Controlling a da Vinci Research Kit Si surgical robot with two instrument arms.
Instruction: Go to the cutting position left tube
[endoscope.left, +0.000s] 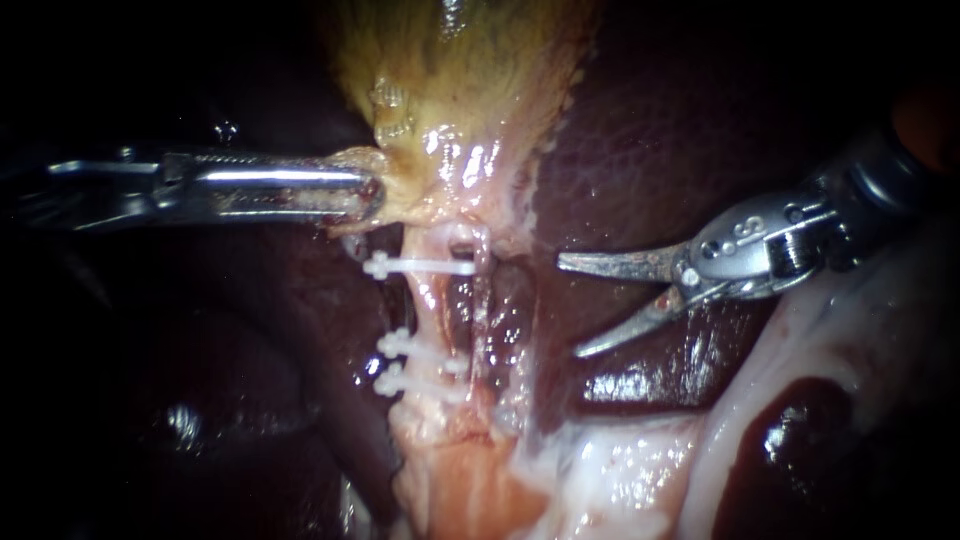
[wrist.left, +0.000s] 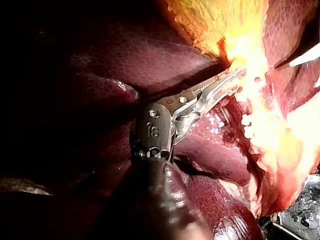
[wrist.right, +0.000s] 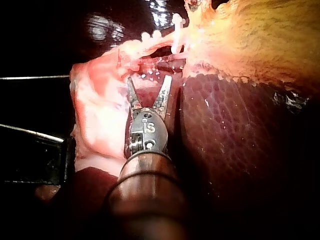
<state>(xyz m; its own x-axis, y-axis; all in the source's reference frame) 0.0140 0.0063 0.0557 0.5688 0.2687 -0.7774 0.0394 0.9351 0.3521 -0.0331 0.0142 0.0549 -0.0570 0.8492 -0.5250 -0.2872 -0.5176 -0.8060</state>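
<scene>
A pale tube (endoscope.left: 428, 305) runs down from the yellow gallbladder (endoscope.left: 460, 70). One white clip (endoscope.left: 420, 266) crosses it high up, and two more clips (endoscope.left: 398, 362) sit lower. My left instrument (endoscope.left: 368, 192) comes in from the left, its jaws shut on the gallbladder's lower edge (wrist.left: 227, 80). My right instrument (endoscope.left: 570, 307) has curved blades standing open over the liver, to the right of the tube and apart from it. In the right wrist view the open blades (wrist.right: 150, 82) point at the tissue just short of the clips (wrist.right: 175, 35).
Dark red liver (endoscope.left: 640, 140) surrounds the tubes on both sides. A second strand (endoscope.left: 482, 320) lies just right of the clipped tube. Pale fatty tissue (endoscope.left: 620, 470) spreads below and to the right. My right instrument's tip shows ahead of my left instrument's jaws in the left wrist view (wrist.left: 305, 60).
</scene>
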